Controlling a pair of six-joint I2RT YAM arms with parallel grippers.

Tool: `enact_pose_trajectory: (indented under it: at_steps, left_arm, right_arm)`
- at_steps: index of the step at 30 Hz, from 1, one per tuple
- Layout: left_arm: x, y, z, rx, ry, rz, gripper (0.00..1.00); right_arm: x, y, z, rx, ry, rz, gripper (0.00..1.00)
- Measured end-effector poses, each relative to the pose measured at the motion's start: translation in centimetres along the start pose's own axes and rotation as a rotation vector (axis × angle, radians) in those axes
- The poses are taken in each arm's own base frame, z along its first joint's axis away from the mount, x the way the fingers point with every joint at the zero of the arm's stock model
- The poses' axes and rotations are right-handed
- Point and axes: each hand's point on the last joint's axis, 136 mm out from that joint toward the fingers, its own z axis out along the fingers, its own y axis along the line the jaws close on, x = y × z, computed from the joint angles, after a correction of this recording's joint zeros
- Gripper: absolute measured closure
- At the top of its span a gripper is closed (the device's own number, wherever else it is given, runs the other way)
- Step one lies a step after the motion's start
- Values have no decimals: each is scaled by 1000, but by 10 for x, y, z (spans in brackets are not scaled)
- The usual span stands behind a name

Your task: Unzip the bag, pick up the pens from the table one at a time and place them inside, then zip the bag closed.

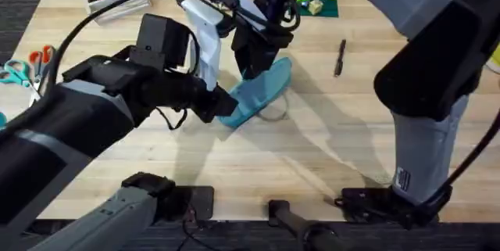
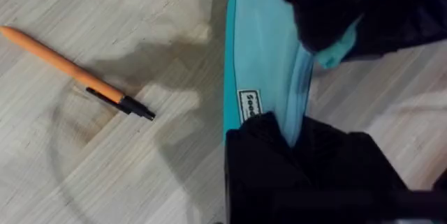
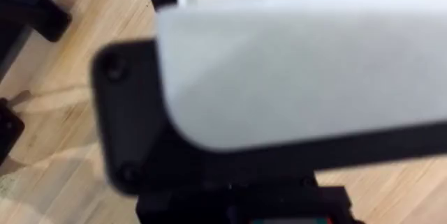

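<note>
We see the light-blue bag [image 1: 262, 91] mid-table [image 1: 328, 149], our left gripper [image 2: 293, 137] clamped on its near end. Our right gripper [image 1: 262, 48] sits at its far end; its fingers are shut. The black pen [image 1: 340, 57] lies at two o'clock of the bag, and the orange pen [image 2: 70, 70] rests beside the bag.

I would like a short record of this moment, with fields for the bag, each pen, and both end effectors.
bag: light-blue pouch on the table, near the middle
left end effector: at the pouch's near end, shut on it
right end effector: at the pouch's far end, closed on a piece of its fabric
orange pen: lying on the table beside the pouch, not inside
black pen: lying on the table to the right of the pouch, not inside
zipper state: cannot tell
</note>
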Motion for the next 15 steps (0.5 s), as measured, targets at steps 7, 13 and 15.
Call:
enact_pose_trajectory:
  at_steps: [7,13,15]
  left_arm:
    - [0,0,0,0,0,0,959]
    - [0,0,0,1,-1,2,959]
    - [0,0,0,1,0,2,959]
  right_arm:
    - [-1,0,0,1,-10,13,970]
    - [-5,-2,-6,14,-73,38,243]
    - [-1,-4,-9,22,-85,49,37]
